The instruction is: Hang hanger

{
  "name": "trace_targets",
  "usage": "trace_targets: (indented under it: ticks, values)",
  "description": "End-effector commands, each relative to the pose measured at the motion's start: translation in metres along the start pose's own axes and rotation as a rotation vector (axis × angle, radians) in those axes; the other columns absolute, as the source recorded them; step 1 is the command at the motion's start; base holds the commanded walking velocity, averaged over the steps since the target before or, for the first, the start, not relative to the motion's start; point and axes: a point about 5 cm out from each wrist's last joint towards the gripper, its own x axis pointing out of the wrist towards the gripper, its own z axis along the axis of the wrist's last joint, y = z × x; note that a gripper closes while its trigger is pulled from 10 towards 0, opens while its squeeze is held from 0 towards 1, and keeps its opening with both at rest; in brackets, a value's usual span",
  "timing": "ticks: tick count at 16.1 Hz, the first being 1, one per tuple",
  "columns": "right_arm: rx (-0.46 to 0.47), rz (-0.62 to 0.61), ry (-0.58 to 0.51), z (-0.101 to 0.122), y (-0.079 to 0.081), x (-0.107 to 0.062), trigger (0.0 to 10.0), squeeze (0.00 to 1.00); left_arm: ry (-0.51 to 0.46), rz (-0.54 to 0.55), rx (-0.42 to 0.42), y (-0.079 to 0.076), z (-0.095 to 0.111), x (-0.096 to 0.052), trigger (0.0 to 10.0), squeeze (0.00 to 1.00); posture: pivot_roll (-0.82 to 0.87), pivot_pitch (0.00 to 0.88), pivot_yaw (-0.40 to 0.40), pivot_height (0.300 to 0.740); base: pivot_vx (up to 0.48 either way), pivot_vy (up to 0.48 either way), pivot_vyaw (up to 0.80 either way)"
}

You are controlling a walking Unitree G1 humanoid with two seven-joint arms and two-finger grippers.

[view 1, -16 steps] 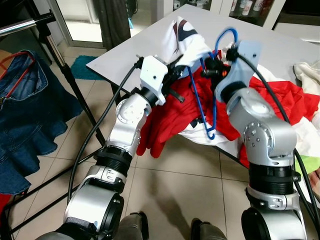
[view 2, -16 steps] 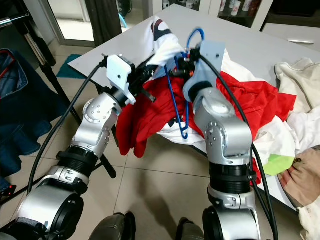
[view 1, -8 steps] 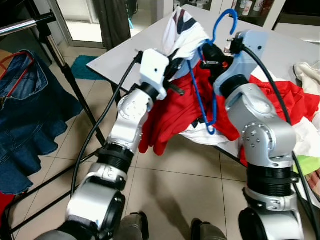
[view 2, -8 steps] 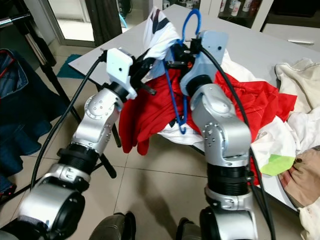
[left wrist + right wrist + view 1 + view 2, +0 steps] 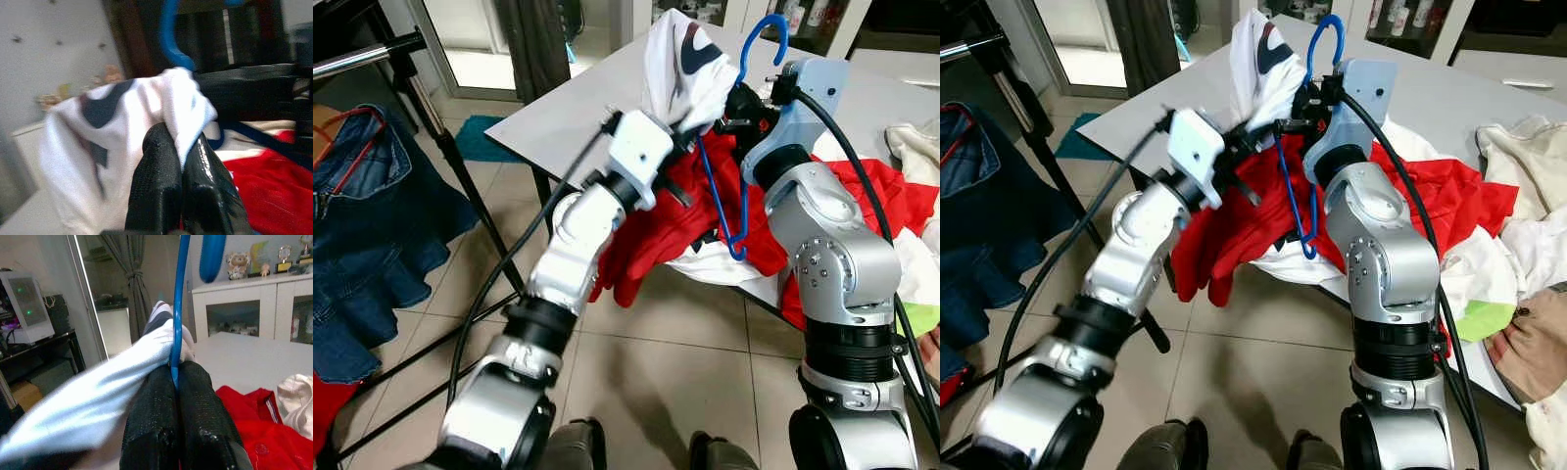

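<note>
Above the desk's [image 5: 587, 93] near edge, the blue hanger [image 5: 722, 186] has risen, its hook now clear of the red pile [image 5: 862, 186]. The right claw [image 5: 175, 377] pinches its wire; the left claw [image 5: 182, 161] pinches the white shirt [image 5: 685, 69], lifted higher. Next it goes to the rail [image 5: 367, 54] far left. The right wrist view shows the wire nipped between the fingers.

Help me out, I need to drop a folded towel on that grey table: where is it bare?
The grey table is bare along its near-left corner, beside the lifted white shirt, and at its far right edge behind the red garment. The middle and right hold piled clothes, the blue hanger and both grippers.
</note>
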Motion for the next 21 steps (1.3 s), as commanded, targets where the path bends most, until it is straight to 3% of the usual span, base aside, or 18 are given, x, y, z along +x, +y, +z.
trace_targets:
  ticks: [1,3,5,8,10,14,15,21]
  values:
    - [-0.017,-0.004,-0.070,0.013,-0.001,0.002,10.0,0.00,-0.002,0.022,0.014,0.006,0.003,0.002,10.0,0.00,0.02,0.045,0.055,0.740,0.000,0.000,0.00]
    - [-0.025,-0.004,-0.079,0.014,-0.001,0.002,10.0,0.00,-0.035,0.016,0.003,0.005,0.011,0.004,10.0,0.00,0.02,0.043,0.053,0.740,0.000,0.000,0.00]
    - [-0.051,-0.010,-0.074,0.013,-0.004,0.002,10.0,0.00,-0.096,-0.075,-0.013,-0.011,0.021,0.003,10.0,0.00,0.02,0.040,0.053,0.740,0.000,0.000,0.00]
    - [-0.089,-0.017,-0.068,0.010,-0.007,0.002,10.0,0.00,-0.160,-0.132,0.058,-0.012,0.034,0.001,10.0,0.00,0.02,0.036,0.049,0.740,0.000,0.000,0.00]
    - [-0.091,-0.023,-0.083,0.014,-0.009,0.003,10.0,0.00,-0.134,-0.088,0.112,0.003,0.032,0.001,10.0,0.00,0.03,0.031,0.044,0.740,0.000,0.000,0.00]
    - [-0.085,-0.061,-0.166,0.028,-0.016,0.006,10.0,0.00,-0.069,0.000,0.144,0.013,0.022,-0.003,10.0,0.00,0.03,0.022,0.037,0.740,0.000,0.000,0.00]
    - [-0.080,-0.103,-0.214,0.036,-0.022,0.006,10.0,0.00,-0.044,0.104,0.106,0.023,0.014,-0.005,10.0,0.00,0.04,0.020,0.033,0.740,0.000,0.000,0.00]
    - [-0.050,-0.122,-0.322,0.049,-0.024,0.005,10.0,0.00,-0.010,0.281,0.041,0.041,0.004,-0.007,10.0,0.00,0.04,0.020,0.029,0.740,0.000,0.000,0.00]
